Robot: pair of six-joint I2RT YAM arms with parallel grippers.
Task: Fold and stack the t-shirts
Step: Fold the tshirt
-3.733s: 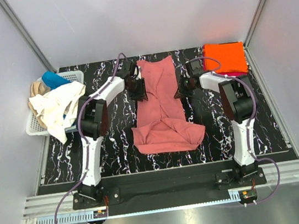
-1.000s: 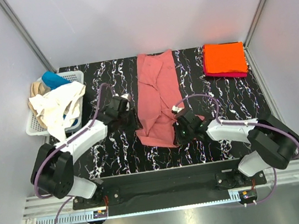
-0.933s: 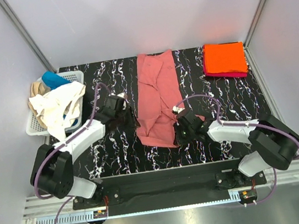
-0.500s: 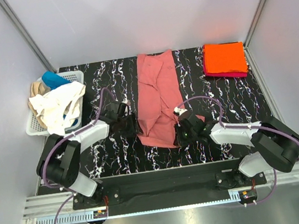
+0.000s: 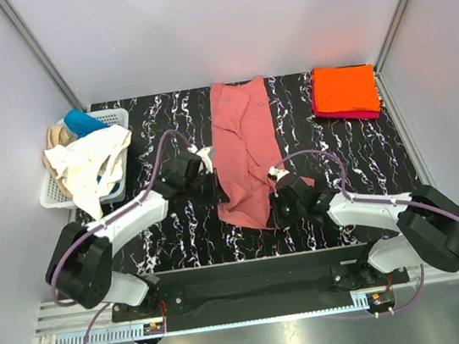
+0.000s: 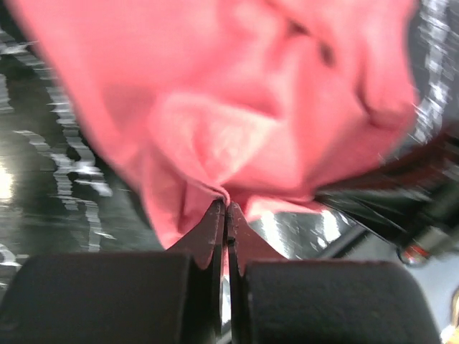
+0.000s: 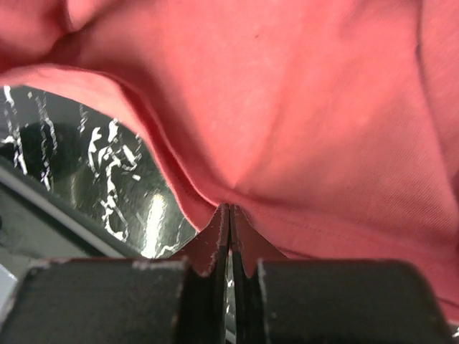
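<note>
A salmon-pink t-shirt (image 5: 242,136) lies in a long narrow strip down the middle of the black marbled table (image 5: 169,232). My left gripper (image 5: 212,185) is shut on its near-left edge; the left wrist view shows the cloth (image 6: 237,129) pinched at the fingertips (image 6: 226,206). My right gripper (image 5: 276,202) is shut on the near-right hem, where pink cloth (image 7: 301,129) bunches at the closed tips (image 7: 229,209). An orange t-shirt (image 5: 344,87) lies folded square on a magenta one (image 5: 346,113) at the far right.
A white lattice basket (image 5: 111,118) at the far left holds tan (image 5: 57,135) and blue (image 5: 81,121) shirts, with a cream-white one (image 5: 85,166) draped over its rim. Grey walls close in the table on three sides.
The left gripper moved down the table to the shirt's near-left edge and closed on it. The shirt's near end is now narrower and pulled in. The right gripper stayed shut on the hem.
</note>
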